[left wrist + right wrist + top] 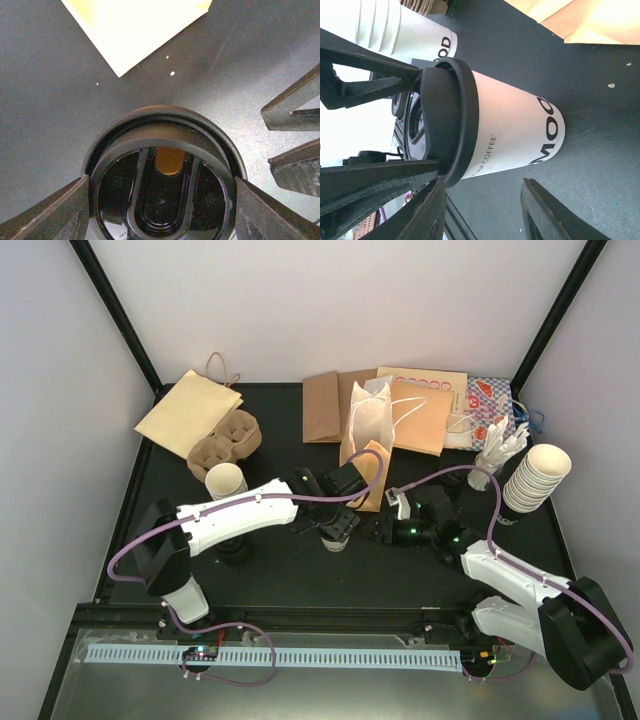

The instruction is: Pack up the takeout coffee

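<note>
Cup [510, 135] of the takeout coffee is small and made of cream-white paper, a little narrower at the foot. It carries a round black plastic lid [452, 120]. The lid has a thick rim and a sunken glossy top with a long raised bar across it. It has one sip hole, where something brown shows. It sits fully down on the mouth of the cup.

On the paper wall there are big black letters "MOO", near the foot. If more letters follow, they turn out of view. Nearer to the lid there is a thin line of small print that ends with the word "COFFEE"; the words before it are too small to read. The top of the lid has small moulded marks, but I cannot read them.

The cup stands upright on the black table [330, 580], about in the middle, just in front of a light brown paper bag [365, 430]. The left gripper [161, 187] is above the cup and pinches the lid by its rim, one finger on each side. The right gripper [482, 182] is beside the top of the cup, its jaws spread with nothing between them. Whether a finger touches the paper I cannot tell. To the left of the cup, apart from it, stands a stack [395, 30] of lidless cups, and the outer one shows "OOD".
</note>
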You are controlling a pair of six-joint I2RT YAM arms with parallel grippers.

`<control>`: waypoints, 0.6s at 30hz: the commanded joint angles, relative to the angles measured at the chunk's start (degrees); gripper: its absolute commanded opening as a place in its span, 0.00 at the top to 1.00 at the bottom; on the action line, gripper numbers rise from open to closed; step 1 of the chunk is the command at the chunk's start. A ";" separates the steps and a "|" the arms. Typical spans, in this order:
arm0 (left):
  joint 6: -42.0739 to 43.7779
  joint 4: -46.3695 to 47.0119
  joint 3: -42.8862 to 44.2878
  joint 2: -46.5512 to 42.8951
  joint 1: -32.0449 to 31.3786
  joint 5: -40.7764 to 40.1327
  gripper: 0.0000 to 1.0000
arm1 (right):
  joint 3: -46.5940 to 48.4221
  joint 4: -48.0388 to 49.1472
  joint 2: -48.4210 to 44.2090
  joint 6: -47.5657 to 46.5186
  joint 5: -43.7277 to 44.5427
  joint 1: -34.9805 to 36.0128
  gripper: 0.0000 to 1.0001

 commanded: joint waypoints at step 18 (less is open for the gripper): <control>1.56 -2.01 -0.47 -0.83 0.25 3.70 0.44 | 6.31 5.34 7.54 3.36 0.61 0.39 0.56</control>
